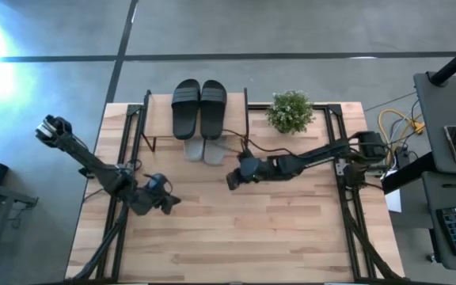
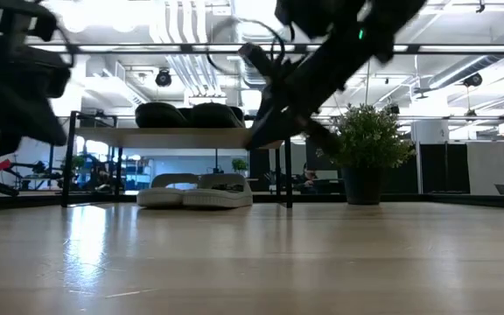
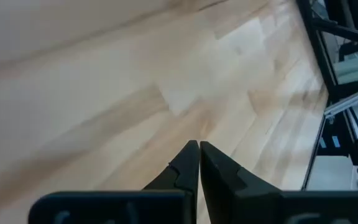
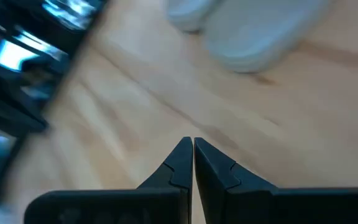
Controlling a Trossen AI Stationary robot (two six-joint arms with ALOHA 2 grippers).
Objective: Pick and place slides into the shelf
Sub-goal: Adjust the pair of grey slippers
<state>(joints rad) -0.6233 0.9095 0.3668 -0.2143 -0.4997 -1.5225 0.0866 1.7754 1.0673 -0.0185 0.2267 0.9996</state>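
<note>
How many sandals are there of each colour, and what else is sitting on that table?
Black slides, on the shelf top: 2
Grey slides, under the shelf top: 2
Shelf: 1
Potted plant: 1
Total: 6

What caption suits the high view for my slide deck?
Black slides atop the shelf, grey slides beneath; both grippers shut, empty.

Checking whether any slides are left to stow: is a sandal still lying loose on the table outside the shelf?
No: the black pair sits on the shelf top and the grey pair underneath it.
</note>
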